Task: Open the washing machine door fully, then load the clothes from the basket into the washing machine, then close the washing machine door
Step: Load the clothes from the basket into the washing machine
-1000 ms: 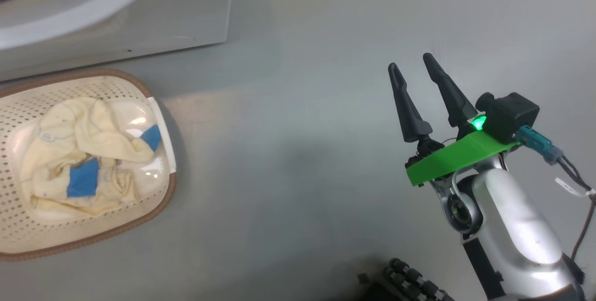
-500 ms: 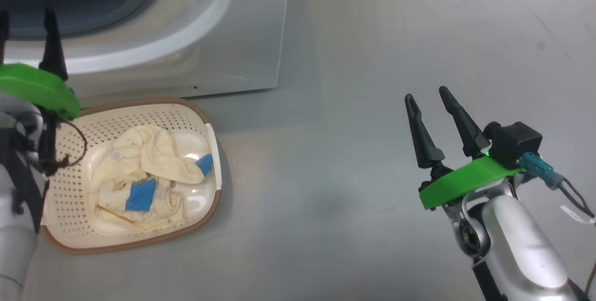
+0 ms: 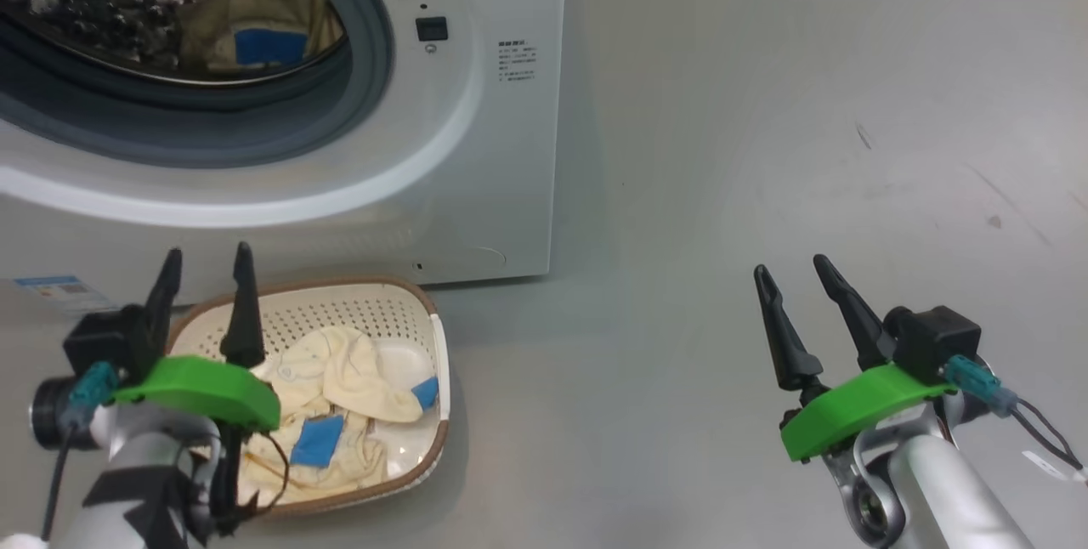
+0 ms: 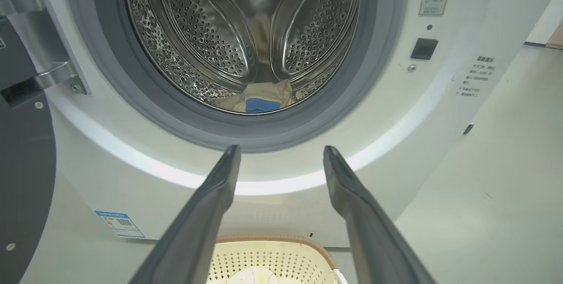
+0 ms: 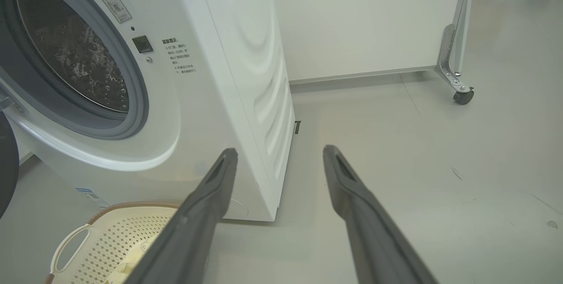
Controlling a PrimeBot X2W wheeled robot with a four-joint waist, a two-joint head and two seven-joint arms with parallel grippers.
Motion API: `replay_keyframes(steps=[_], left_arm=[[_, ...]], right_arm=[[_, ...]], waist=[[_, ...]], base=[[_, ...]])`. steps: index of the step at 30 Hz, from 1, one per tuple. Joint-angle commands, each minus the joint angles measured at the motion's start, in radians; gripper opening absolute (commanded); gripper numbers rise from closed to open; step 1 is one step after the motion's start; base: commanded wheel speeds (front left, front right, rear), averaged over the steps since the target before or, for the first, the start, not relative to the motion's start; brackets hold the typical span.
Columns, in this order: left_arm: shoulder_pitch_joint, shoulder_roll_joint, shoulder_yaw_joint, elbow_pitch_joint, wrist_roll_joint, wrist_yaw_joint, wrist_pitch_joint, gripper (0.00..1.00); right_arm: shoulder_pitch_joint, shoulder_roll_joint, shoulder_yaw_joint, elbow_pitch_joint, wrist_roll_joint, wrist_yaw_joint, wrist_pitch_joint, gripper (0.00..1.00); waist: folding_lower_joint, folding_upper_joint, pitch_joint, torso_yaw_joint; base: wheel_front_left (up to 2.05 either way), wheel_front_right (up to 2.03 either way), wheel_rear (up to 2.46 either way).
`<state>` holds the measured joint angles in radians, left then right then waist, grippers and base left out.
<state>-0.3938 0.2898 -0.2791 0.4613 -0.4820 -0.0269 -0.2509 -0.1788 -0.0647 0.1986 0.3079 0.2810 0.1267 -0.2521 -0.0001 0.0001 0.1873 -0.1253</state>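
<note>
The washing machine (image 3: pixel 476 149) stands open, its steel drum (image 4: pixel 206 33) exposed inside the grey seal. One cream piece of the clothes with a blue patch (image 3: pixel 255 31) lies in the drum, near the front lip (image 4: pixel 260 97). More of the clothes (image 3: pixel 357 370) lie in the basket (image 3: pixel 374 298) on the floor before the machine. The washing machine door (image 4: pixel 22 178) is swung out at the left wrist view's left edge. My left gripper (image 3: pixel 209 253) hangs open above the basket's left end, pointing at the drum (image 4: pixel 281 148). My right gripper (image 3: pixel 790 267) is open over bare floor, far right of the basket (image 5: pixel 279 150).
A blue label sticker (image 4: pixel 118 224) sits low on the machine's front. Behind the machine's right side stands a white panel on a caster (image 5: pixel 464 96). Grey floor (image 3: pixel 680 277) stretches to the machine's right.
The head camera has swung up and left, bringing the drum opening into the picture. My left gripper has come into view over the basket. The right gripper stays open.
</note>
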Motion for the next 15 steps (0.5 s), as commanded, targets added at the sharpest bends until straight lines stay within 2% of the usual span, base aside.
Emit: replay_keyframes(steps=[1, 6, 10, 15], left_arm=[[-0.022, 0.026, 0.044, -0.039, 0.010, 0.007, -0.011, 1.00], [0.096, -0.029, 0.054, -0.141, 0.043, 0.023, -0.011, 1.00], [0.159, -0.060, 0.055, -0.180, 0.075, 0.007, -0.011, 1.00], [0.204, -0.098, 0.075, -0.213, 0.129, 0.011, -0.011, 1.00]], right_arm=[[-0.011, -0.012, 0.014, -0.028, 0.002, 0.004, -0.010, 1.00], [0.015, -0.015, 0.019, -0.023, 0.008, 0.004, -0.010, 1.00], [0.030, -0.015, 0.019, -0.021, 0.011, 0.004, -0.010, 1.00], [0.038, -0.012, 0.015, -0.027, 0.015, 0.004, -0.010, 1.00]], waist=[[0.0001, -0.0001, -0.033, 0.016], [0.0001, -0.0001, -0.084, 0.027], [0.0001, -0.0001, -0.115, 0.036], [0.0001, -0.0001, -0.134, 0.038]], base=[[0.00, 0.00, 0.00], [0.00, 0.00, 0.00], [0.00, 0.00, 0.00], [0.00, 0.00, 0.00]])
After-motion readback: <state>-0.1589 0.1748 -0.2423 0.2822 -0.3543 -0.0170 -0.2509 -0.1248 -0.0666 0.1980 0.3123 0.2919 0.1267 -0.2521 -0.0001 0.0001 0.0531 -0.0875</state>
